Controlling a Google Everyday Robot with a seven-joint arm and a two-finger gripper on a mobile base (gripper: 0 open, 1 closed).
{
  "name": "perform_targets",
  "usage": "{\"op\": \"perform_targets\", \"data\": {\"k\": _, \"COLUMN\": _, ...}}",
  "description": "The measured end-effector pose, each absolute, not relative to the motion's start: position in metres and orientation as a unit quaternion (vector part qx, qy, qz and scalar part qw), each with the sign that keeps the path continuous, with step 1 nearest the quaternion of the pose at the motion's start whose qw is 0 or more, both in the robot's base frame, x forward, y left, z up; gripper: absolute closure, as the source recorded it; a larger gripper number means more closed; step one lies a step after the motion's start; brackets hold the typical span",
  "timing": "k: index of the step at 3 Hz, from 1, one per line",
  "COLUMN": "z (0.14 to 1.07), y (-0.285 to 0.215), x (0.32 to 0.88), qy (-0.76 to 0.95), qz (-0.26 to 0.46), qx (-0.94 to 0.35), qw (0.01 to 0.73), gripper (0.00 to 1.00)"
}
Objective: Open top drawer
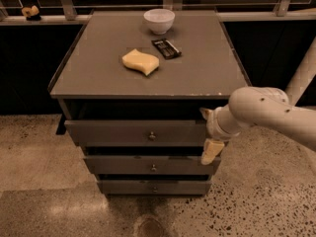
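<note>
The top drawer [128, 132] is the uppermost of three grey-brown fronts in the cabinet, with a small round metal knob [152, 136] at centre. A dark gap shows between its front and the cabinet top. My gripper [208, 133] is at the right end of this drawer front, on a white arm [266, 110] reaching in from the right. Its two cream fingers are spread apart, one finger [205, 114] at the drawer's top edge and the other finger [211, 152] at its lower edge. It is well right of the knob.
On the cabinet top [207, 68] lie a yellow sponge [140, 61], a dark snack packet [166, 48] and a white bowl [159, 20]. Two lower drawers [153, 166] have similar knobs. A railing runs behind; speckled floor [256, 196] lies in front.
</note>
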State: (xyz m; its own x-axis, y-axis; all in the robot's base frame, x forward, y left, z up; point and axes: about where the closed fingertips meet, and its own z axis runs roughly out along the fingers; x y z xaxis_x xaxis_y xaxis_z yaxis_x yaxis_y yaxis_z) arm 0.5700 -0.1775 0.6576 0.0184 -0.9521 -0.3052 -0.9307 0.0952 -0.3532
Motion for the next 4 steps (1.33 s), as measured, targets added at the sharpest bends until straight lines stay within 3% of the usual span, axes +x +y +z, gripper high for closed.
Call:
{"op": "perform_targets", "data": {"k": 1, "z": 0.6483, "y": -0.1829, "x": 0.5761, "qy": 0.714, "qz": -0.066, "qx": -0.669, "qw": 0.196, "gripper": 0.00}}
{"op": "perform_targets", "data": {"k": 4, "z": 0.6394, "y": -0.1877, "x": 0.5829, "qy": 0.734, "qz": -0.047, "qx": -0.647, "qw": 0.201, "gripper": 0.00}}
